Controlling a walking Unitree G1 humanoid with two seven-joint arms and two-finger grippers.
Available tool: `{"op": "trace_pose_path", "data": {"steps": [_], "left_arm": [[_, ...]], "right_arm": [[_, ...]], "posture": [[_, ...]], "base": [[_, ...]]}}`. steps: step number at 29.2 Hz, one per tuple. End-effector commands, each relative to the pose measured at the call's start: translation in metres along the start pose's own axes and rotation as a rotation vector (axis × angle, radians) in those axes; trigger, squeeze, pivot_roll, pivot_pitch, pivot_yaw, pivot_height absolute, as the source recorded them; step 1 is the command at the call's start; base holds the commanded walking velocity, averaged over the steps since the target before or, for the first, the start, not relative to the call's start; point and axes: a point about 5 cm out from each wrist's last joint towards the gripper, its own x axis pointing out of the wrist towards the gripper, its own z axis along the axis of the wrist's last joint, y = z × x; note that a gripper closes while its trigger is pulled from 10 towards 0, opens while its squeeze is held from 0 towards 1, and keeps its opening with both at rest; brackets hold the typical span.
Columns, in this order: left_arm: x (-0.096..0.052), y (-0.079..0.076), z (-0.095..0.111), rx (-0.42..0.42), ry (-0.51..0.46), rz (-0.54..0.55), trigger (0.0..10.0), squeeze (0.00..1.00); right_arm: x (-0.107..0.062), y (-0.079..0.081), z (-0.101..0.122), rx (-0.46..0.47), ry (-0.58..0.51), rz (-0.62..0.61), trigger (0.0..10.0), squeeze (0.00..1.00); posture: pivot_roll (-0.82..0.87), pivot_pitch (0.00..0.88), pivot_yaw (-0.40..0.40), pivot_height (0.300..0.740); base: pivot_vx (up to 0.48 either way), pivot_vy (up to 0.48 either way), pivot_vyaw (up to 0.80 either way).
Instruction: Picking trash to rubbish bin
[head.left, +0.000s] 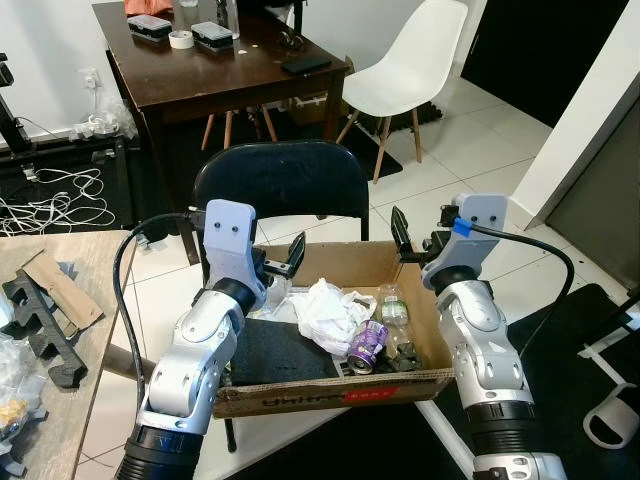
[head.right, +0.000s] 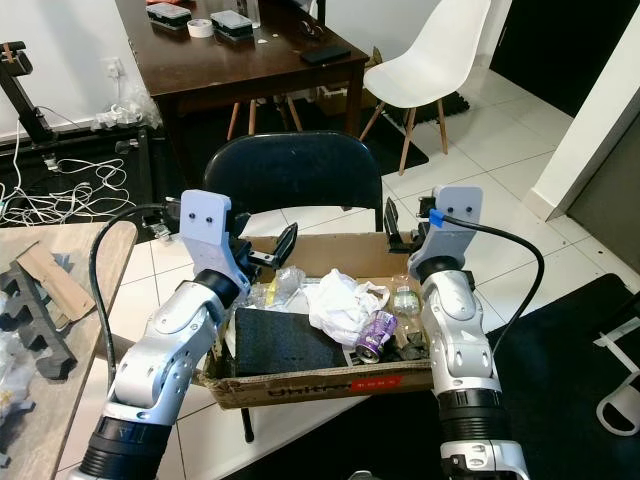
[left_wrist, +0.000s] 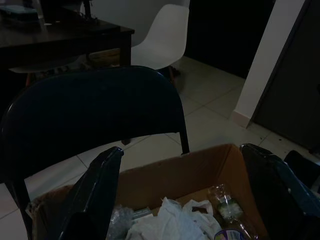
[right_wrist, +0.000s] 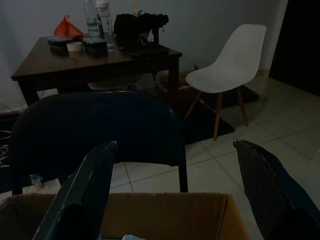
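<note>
From the left eye view I had both arms raised over the cardboard box (head.left: 330, 385) that served as the rubbish bin, resting on the seat of the black chair (head.left: 280, 180). The left end effector (head.left: 280, 262) hung over the box's far left corner and the right end effector (head.left: 415, 240) over its far right corner, neither touching anything I could see. Inside lay the trash: a crumpled white bag (head.left: 328, 310), a purple can (head.left: 368, 343) and a clear bottle (head.left: 395, 308) toward the right.

My worry was the box itself. It looked to overhang the chair seat on the near side, so a downward push on its rim could tip it off and spill everything onto the tiled floor.

The right eye view showed the same layout, with a black foam slab (head.right: 285, 342) in the left half of the box and a wooden table (head.right: 40, 300) at the far left carrying scraps.

In the left wrist view the two black fingers (left_wrist: 95, 195) stood wide apart and held nothing, with the box's far wall between them.

The right wrist view was the same: fingers (right_wrist: 82, 192) spread wide, empty, framing the chair back and, farther off, the dark table (right_wrist: 95, 57) and white chair (right_wrist: 227, 62).
</note>
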Motion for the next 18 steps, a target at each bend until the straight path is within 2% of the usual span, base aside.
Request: {"op": "trace_pose_path", "data": {"steps": [1,18], "left_arm": [[-0.0010,-0.0001,-0.0005,-0.006,0.006,-0.001,10.0,0.00],[-0.0030,-0.0022,-0.0001,-0.008,0.006,-0.014,10.0,0.00]], "right_arm": [[0.0000,0.0032,0.0019,0.005,-0.010,0.005,10.0,0.00],[-0.0022,0.0059,0.0006,0.014,-0.006,0.010,10.0,0.00]], "posture": [[0.00,0.144,-0.008,0.740],[0.00,0.147,-0.005,0.740]], "base": [[-0.345,0.000,0.00],[-0.358,0.000,0.00]]}}
